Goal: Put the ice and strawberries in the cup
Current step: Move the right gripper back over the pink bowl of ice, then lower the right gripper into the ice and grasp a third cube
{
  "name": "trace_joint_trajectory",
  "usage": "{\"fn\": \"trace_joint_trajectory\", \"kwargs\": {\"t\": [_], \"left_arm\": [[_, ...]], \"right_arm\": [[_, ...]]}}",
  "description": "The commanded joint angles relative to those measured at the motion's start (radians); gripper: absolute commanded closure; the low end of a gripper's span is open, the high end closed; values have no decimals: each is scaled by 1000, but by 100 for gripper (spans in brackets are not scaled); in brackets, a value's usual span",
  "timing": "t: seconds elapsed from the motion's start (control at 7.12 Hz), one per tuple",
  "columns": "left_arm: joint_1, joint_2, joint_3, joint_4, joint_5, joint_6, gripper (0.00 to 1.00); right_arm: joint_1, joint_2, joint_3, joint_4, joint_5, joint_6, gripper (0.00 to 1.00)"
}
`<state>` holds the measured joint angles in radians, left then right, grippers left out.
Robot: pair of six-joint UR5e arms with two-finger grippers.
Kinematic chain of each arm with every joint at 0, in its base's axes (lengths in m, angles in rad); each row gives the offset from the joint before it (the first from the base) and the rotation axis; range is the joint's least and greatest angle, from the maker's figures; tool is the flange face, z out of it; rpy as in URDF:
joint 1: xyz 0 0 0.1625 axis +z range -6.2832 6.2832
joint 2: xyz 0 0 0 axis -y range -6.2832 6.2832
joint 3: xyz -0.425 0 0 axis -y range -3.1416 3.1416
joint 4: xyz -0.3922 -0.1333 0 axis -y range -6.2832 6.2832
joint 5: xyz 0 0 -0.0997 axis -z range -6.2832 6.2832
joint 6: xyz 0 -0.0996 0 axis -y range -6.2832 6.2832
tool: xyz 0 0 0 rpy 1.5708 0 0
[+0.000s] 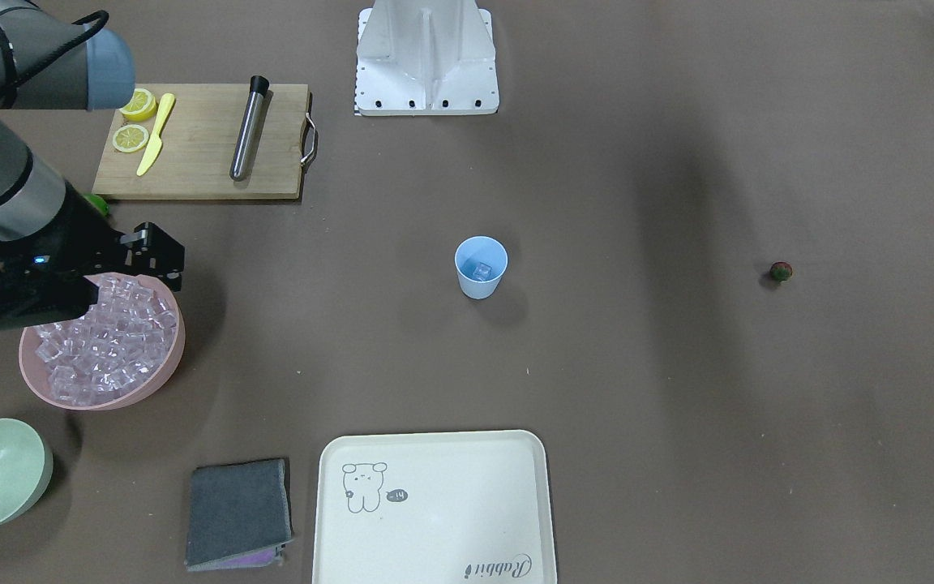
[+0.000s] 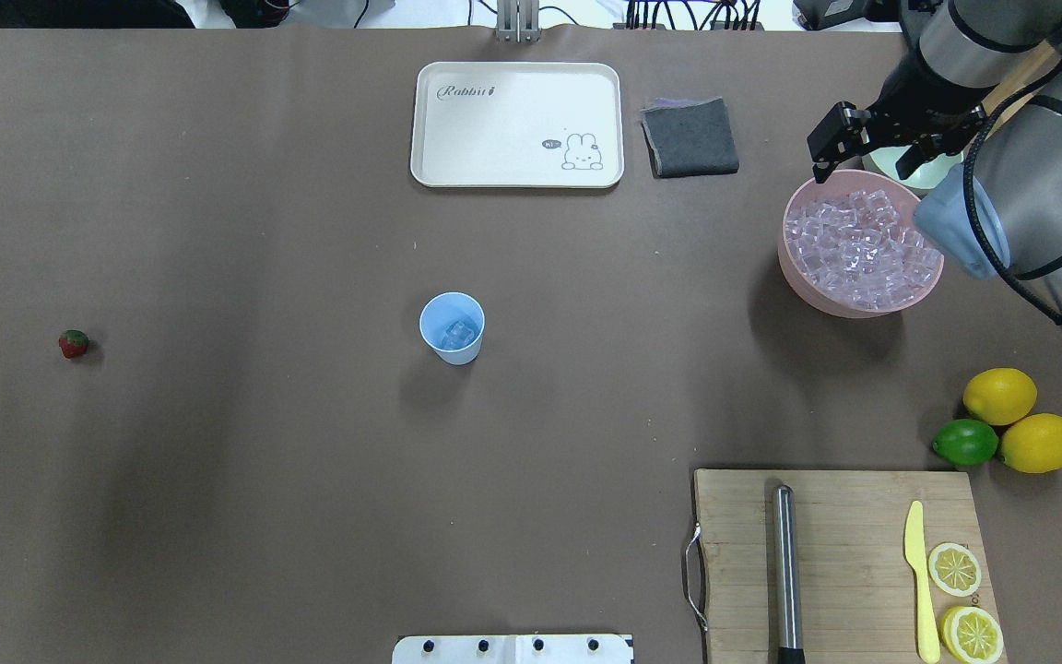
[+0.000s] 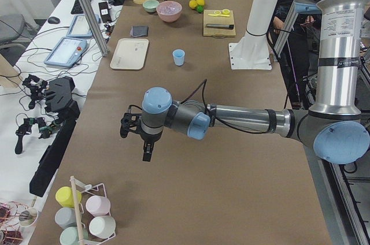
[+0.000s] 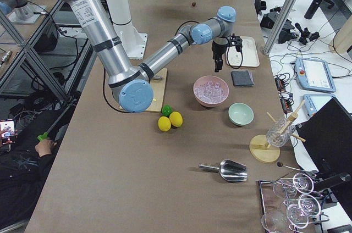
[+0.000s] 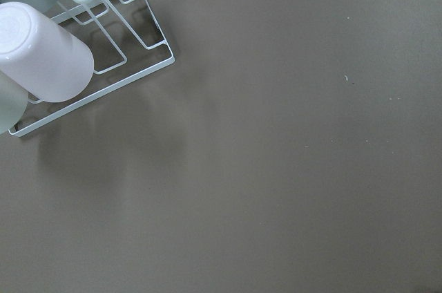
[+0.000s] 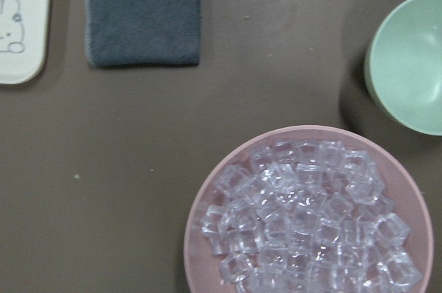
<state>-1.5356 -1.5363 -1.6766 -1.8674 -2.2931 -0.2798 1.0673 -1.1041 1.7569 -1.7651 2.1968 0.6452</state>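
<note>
above pink bowl (image 2: 796,269): right gripper (image 2: 863,164), jaws apart

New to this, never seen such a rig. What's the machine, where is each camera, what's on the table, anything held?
It is a robot with two arms at a brown table, each ending in a two-finger pincer. Four fixed cameras look from behind the robot, from across the table and from each table end; two more ride on the wrists. The right pincer hangs open above a pink bowl full of ice, with nothing visible in it. The left pincer hovers over bare table near some racked cups; whether it is open cannot be told. Mid-table stands the blue cup with ice already inside; the strawberry lies alone, far off to the robot's left. A tray, a cloth and a cutting board lie around too.
</note>
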Motion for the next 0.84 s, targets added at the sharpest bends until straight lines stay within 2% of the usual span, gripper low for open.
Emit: {"fn": "trace_joint_trajectory", "kwargs": {"t": [0.0, 0.14, 0.42, 0.56, 0.7], "left_arm": [[0, 5, -2, -1, 0, 2, 2], [0, 5, 0, -1, 1, 2, 2], [0, 5, 0, -1, 1, 4, 2], [0, 5, 0, -1, 1, 4, 2], [0, 5, 1, -1, 3, 5, 2]], "right_arm": [[-15, -31, -23, 16, -118, 56, 2], [-30, -33, -69, 117, -135, 56, 2], [-44, -55, -218, 417, -134, 47, 2], [-50, -71, -243, 478, -129, 19, 2], [-58, -71, -237, 481, -124, -1, 2]]}}
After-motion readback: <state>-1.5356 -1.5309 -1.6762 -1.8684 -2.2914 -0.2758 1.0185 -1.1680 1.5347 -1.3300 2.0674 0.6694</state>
